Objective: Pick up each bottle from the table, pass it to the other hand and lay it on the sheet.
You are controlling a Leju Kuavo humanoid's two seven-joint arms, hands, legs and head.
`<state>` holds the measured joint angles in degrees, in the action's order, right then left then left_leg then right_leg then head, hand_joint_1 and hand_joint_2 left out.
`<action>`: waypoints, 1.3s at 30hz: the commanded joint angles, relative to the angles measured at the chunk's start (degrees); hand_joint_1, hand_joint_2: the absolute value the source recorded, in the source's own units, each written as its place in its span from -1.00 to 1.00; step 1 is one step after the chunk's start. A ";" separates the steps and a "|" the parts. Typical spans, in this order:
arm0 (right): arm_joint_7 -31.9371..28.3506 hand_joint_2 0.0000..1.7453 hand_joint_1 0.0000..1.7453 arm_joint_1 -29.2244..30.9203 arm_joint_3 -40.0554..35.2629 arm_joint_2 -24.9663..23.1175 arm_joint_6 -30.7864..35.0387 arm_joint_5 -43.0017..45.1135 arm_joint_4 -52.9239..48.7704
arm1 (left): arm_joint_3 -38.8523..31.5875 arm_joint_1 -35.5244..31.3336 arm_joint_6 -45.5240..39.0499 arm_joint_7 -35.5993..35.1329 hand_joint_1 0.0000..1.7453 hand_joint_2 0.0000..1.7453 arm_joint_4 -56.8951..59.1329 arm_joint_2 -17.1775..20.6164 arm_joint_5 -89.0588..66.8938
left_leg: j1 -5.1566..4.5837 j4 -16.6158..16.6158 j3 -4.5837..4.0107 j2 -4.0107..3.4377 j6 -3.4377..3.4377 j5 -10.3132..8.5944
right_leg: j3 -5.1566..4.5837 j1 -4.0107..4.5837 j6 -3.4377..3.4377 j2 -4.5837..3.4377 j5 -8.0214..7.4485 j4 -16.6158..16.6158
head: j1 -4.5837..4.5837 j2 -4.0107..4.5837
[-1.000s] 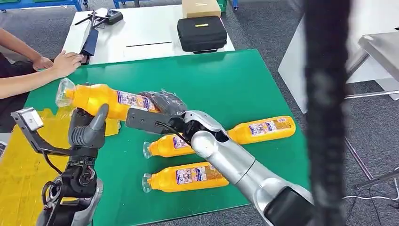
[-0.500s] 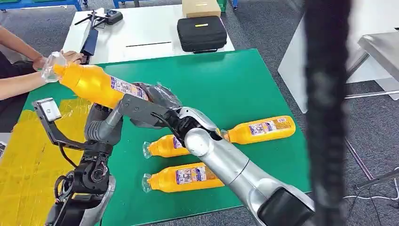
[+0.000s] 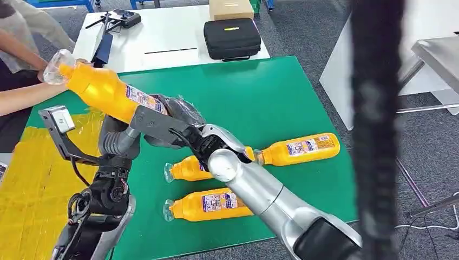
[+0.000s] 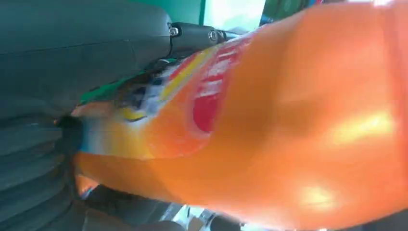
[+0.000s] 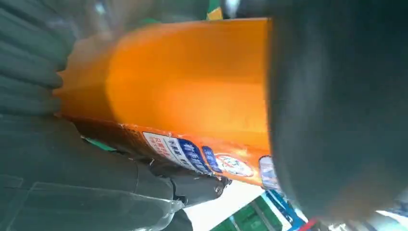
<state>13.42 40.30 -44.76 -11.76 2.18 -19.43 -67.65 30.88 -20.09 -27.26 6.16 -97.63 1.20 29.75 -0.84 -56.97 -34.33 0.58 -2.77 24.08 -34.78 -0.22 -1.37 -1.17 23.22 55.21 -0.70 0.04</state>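
Holding the raised orange bottle (image 3: pixel 111 93) at upper left of the head view, the left hand (image 3: pixel 116 141) sits under its middle and the right hand (image 3: pixel 178 116) wraps its base, so both appear to grip it, and letting go on the right too early could drop it on the green table (image 3: pixel 270 92). Three more bottles (image 3: pixel 208 205) lie near the front edge. Open room lies leftward over the yellow sheet (image 3: pixel 27 179), though a person's arm (image 3: pixel 24 95) sits close to the cap at upper left.

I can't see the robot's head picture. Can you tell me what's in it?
Both robot hands meet on one orange bottle lifted above the green table, the right hand at its base. Three more bottles lie on the table, beside a yellow sheet.
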 commanded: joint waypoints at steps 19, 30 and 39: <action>1.38 1.00 1.00 -1.46 -9.51 0.93 -2.47 -2.12 0.00 | 2.31 -2.51 -1.21 1.77 -1.00 1.00 2.98 1.56 0.17 | 0.06 0.01 0.15 0.07 0.16 0.06 | 0.20 0.06 0.02 0.17 0.09 -0.03 | 0.02 0.00; 1.41 1.00 1.00 -1.27 -10.88 0.74 -3.32 -2.25 0.92 | 1.48 -2.41 -1.55 2.10 -1.00 1.00 2.94 1.36 1.09 | 0.11 -0.09 0.38 0.09 0.31 0.20 | 0.44 0.11 0.05 0.27 0.24 0.07 | 0.02 0.00; 1.27 1.00 1.00 -0.37 -11.75 1.41 -3.14 -1.81 2.02 | 0.81 0.20 -2.54 3.57 1.00 1.00 -0.17 -0.87 0.55 | 0.07 -0.03 0.21 0.04 0.19 0.13 | 0.27 0.07 0.02 0.17 0.14 0.00 | 0.02 0.00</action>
<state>15.08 38.77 -49.46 -11.61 1.16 -21.70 -68.59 30.77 -17.78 -28.85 9.05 -97.63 2.36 30.71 -0.84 -56.97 -34.39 0.58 -2.77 24.08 -34.83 -0.23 -1.37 -1.16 23.22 55.21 -0.68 0.04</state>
